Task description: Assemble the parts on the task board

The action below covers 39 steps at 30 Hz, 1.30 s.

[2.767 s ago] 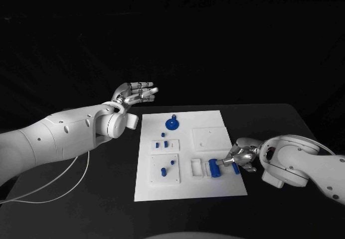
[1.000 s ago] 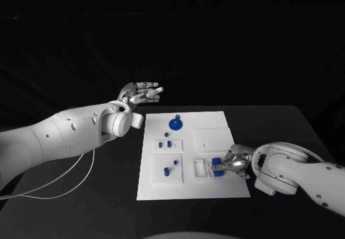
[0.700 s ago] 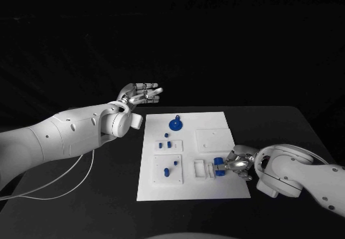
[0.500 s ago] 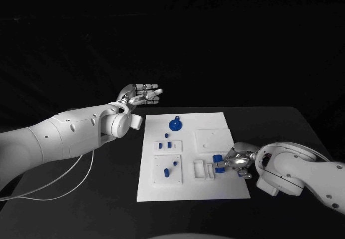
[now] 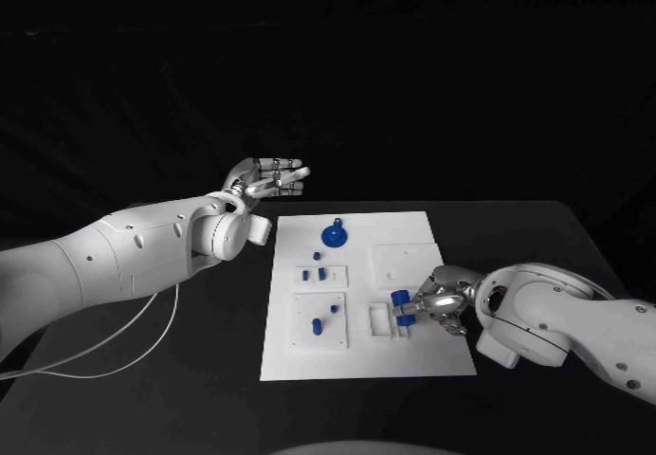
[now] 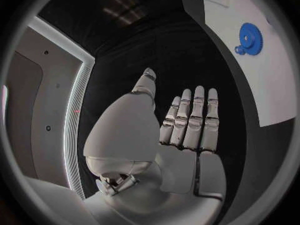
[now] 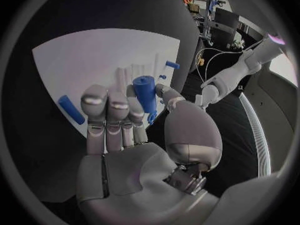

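The left hand [image 5: 268, 177] is raised beyond the table's far left edge, its smooth silver fingers [image 6: 190, 117] straight, side by side and holding nothing; the thumb stands apart. To its right lies the flat white task board [image 5: 362, 365], matte and rectangular, on the black table [image 5: 205, 379]. At the board's far end sits a round blue toothed gear [image 5: 331, 234], with a tiny blue piece [image 5: 316, 256] just below it. Nearer, an oblong raised block carries two short blue pegs [image 5: 313, 275], and the block below it holds an oblong blue part [image 5: 312, 327] and a small blue dot. Right of these is a slotted white holder [image 5: 379, 320]. Above its right side, the right hand [image 5: 440, 301] pinches a smooth blue cylinder [image 7: 144, 94] between thumb and fingertips, on its side. Another blue rod [image 7: 70, 109] lies flat on the board beside that hand.
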Each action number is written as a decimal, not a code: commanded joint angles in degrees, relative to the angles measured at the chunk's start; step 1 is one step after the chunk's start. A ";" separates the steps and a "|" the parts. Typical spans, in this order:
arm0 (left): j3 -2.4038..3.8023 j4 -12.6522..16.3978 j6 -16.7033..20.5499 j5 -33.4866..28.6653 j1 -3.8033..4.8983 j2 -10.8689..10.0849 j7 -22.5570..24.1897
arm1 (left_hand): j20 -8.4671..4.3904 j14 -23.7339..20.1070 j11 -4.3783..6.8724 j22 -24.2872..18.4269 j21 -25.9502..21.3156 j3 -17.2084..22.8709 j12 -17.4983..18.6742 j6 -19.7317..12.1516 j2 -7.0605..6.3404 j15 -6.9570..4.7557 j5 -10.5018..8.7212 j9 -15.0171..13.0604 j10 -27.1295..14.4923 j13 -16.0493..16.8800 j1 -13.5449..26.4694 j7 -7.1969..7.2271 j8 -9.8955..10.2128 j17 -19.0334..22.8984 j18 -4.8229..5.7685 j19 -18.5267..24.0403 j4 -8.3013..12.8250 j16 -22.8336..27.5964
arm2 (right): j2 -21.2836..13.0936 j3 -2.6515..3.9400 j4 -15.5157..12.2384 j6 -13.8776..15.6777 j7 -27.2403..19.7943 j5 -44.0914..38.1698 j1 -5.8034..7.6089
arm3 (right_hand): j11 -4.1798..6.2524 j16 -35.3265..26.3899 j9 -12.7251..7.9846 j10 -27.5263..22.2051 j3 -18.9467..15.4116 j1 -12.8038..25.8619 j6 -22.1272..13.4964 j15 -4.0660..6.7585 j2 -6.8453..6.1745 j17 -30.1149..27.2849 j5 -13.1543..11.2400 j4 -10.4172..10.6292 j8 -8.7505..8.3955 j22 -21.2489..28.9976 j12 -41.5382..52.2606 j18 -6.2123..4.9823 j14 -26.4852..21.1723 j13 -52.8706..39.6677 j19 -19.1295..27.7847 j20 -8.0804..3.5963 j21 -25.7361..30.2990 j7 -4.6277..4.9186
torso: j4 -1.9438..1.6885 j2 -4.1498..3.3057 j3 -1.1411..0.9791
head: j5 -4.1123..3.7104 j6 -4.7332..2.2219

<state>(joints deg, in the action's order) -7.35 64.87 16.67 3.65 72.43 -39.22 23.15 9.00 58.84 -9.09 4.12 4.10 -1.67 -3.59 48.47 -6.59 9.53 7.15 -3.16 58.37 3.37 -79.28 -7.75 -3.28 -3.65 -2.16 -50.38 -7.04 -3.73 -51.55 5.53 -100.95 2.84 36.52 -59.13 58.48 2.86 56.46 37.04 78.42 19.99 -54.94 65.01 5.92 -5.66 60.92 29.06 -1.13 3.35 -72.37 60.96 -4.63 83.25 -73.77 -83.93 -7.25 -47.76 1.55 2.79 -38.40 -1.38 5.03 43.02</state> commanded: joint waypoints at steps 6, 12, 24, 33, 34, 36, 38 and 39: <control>0.04 0.27 -0.43 -0.38 0.02 0.18 2.17 | -0.28 0.20 0.06 -0.05 0.02 -0.20 0.25 0.34 0.76 -0.52 0.30 -0.06 0.51 -0.05 0.28 -0.05 0.01 0.06 0.35 -0.18 0.94 0.29 | 2.42 -0.36 1.66 -2.71 0.47 0.37 0.06 | 0.35 -0.29 -0.42 -0.01 5.30 0.19 0.29 0.42 1.13 0.03 0.79 -6.50 0.31 0.10 -0.31 -0.28 0.10 0.19 -3.18 -0.29 0.44 -0.03 | -0.08 -0.01 0.00 | 0.05 0.14; 0.04 0.37 -0.57 -0.45 0.02 0.16 2.23 | -0.24 0.15 0.05 -0.06 0.01 -0.20 0.24 0.31 0.81 -0.47 0.29 -0.06 0.48 -0.05 0.46 -0.02 0.01 0.06 0.38 -0.15 1.00 0.30 | 3.72 -0.91 2.90 -3.27 0.63 -0.25 0.06 | 0.33 -0.29 -0.77 0.02 4.10 0.31 0.35 0.41 1.46 0.09 0.56 -6.53 0.31 0.08 -0.30 -0.27 0.12 0.25 -3.18 -0.29 0.49 -0.04 | -0.06 -0.01 0.04 | 0.13 0.09; 0.04 0.44 -1.21 -0.53 0.02 0.07 2.10 | -0.23 0.07 0.07 -0.07 -0.01 -0.19 0.24 0.30 0.80 -0.44 0.25 -0.06 0.36 -0.04 0.56 -0.03 0.00 0.06 0.39 -0.08 0.95 0.29 | 4.95 -1.76 3.85 -4.63 0.78 0.58 0.06 | 0.22 -0.52 -2.23 -0.28 2.42 0.57 0.32 0.32 2.32 0.26 0.20 -6.69 0.30 0.15 -0.60 -0.29 0.07 0.47 -3.15 -0.21 1.05 0.05 | 0.02 0.00 -0.03 | 0.35 0.82; 0.04 0.41 -1.47 -0.54 0.02 0.11 2.05 | -0.21 0.00 0.06 -0.06 0.01 -0.20 0.24 0.15 0.76 -0.44 0.22 -0.05 0.29 -0.04 0.61 -0.09 0.01 0.06 0.37 -0.07 0.84 0.30 | 5.43 -1.81 3.97 -4.76 0.83 0.40 0.06 | 0.21 -0.53 -2.52 -0.24 1.70 0.81 0.39 0.31 2.20 0.38 -0.74 -6.24 0.30 0.09 -0.63 -0.29 0.10 0.53 -3.16 -0.19 1.01 0.03 | 0.02 0.00 -0.02 | 0.39 0.67; 0.04 0.41 -1.49 -0.53 0.02 0.11 2.05 | -0.21 0.00 0.06 -0.06 0.01 -0.20 0.24 0.15 0.76 -0.44 0.22 -0.05 0.29 -0.04 0.61 -0.09 0.01 0.06 0.37 -0.07 0.84 0.30 | 5.47 -1.81 4.06 -4.75 0.84 0.38 0.06 | 0.20 -0.49 -2.58 -0.20 1.56 0.78 0.42 0.31 2.23 0.43 -0.89 -6.13 0.31 0.08 -0.59 -0.29 0.13 0.52 -3.15 -0.19 1.03 0.03 | 0.02 0.01 -0.01 | 0.44 0.70; 0.04 0.41 -1.52 -0.52 0.02 0.11 2.03 | -0.21 0.00 0.06 -0.06 0.01 -0.20 0.24 0.15 0.76 -0.44 0.22 -0.05 0.29 -0.04 0.61 -0.09 0.01 0.06 0.37 -0.07 0.84 0.30 | 5.57 -1.82 4.25 -4.62 0.84 0.30 0.06 | 0.21 -0.50 -2.67 -0.20 1.43 0.76 0.43 0.31 2.27 0.47 -0.99 -5.96 0.30 0.06 -0.60 -0.28 0.12 0.55 -3.16 -0.19 1.02 0.03 | 0.00 0.02 0.01 | 0.46 0.61; 0.04 0.39 -1.54 -0.51 0.02 0.10 2.01 | -0.21 0.01 0.06 -0.05 0.02 -0.20 0.24 0.18 0.75 -0.43 0.19 -0.06 0.26 -0.04 0.61 -0.17 0.01 0.06 0.35 -0.10 0.78 0.29 | 5.74 -1.83 4.49 -4.42 0.84 0.09 0.06 | 0.21 -0.50 -2.68 -0.20 1.42 0.76 0.43 0.31 2.27 0.47 -0.99 -5.96 0.30 0.06 -0.60 -0.28 0.12 0.55 -3.16 -0.19 1.02 0.03 | -0.02 0.00 -0.01 | 0.47 0.67; 0.04 0.38 -1.53 -0.51 0.02 0.09 2.01 | -0.21 0.01 0.06 -0.05 0.02 -0.20 0.24 0.18 0.75 -0.43 0.19 -0.06 0.26 -0.04 0.61 -0.17 0.01 0.06 0.35 -0.10 0.78 0.29 | 5.84 -1.83 4.62 -4.30 0.84 -0.02 0.06 | 0.22 -0.51 -2.73 -0.19 1.32 0.79 0.47 0.31 2.31 0.49 -1.09 -5.80 0.30 0.05 -0.64 -0.29 0.13 0.59 -3.15 -0.20 1.05 0.01 | 0.00 0.00 -0.02 | 0.51 0.64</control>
<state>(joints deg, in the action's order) -7.35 65.15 16.09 3.52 72.42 -39.19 24.30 9.00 59.07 -8.89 4.12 4.10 -1.90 -3.59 48.62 -6.25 9.31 7.15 -3.17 58.56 3.37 -78.93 -7.77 -3.28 -3.65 -2.16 -50.38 -6.35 -3.73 -45.96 3.90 -96.50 -0.47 37.11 -58.70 58.74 2.89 56.24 34.40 78.41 18.58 -53.77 65.01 5.81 -4.44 61.34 28.18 -3.81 3.78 -72.29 60.68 -4.40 83.32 -73.24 -83.93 -7.25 -47.02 1.52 2.80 -38.39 -1.40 5.47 43.65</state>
